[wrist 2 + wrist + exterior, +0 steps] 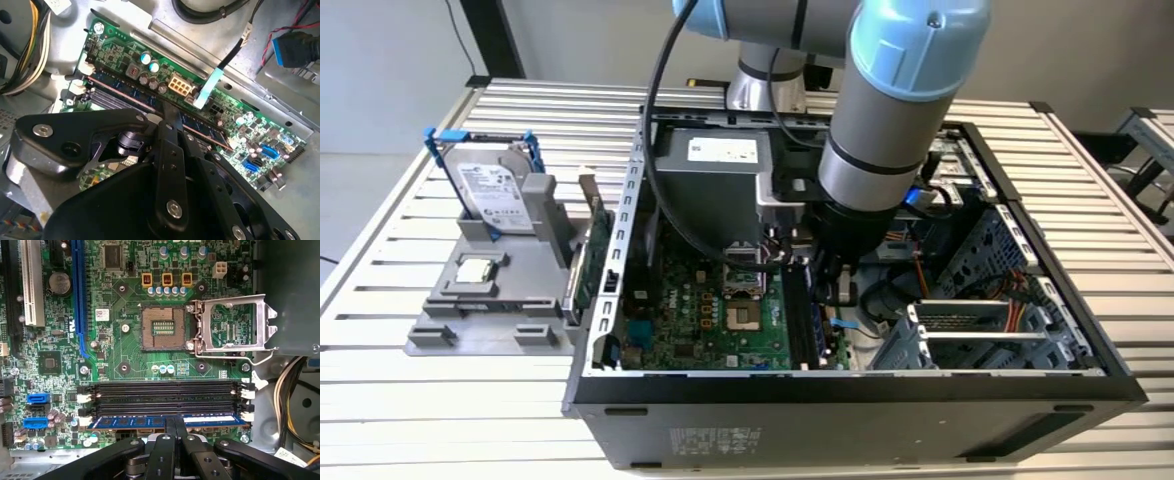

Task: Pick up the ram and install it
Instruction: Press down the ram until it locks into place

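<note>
RAM (150,421) sat in the slot row nearest the gripper (174,429), edge-on: a thin flat stick with a blue label face, running between the white latches (247,416) at each end. In the second wrist view it (205,127) read as a dark narrow strip with a copper-toned edge, lying along the slots. The gripper's fingers were closed to a narrow pinch on the stick's mid-span; black, angular metal linkages with bolt heads.

Step in hand, as I judged it: insertion/seating, pick-up done. Couldn't tell whether the stick was fully home or the latches had snapped in. Seating would call for straight pressure down along the slot line, even across the length, no twist; the board is thin and would flex or bind if loaded off-centre.

The other three slots (165,397) stood empty: long black plastic channels, parallel, close together. Beyond them, the bare CPU socket (162,328) with its gold contact field and the shiny steel retention frame (235,325) swung open. Motherboard (125,355) glossy green, studded with cylindrical capacitors.

Exterior view: arm (887,120) reached down into the open steel case (854,390), standing on a slatted table (454,400).
</note>
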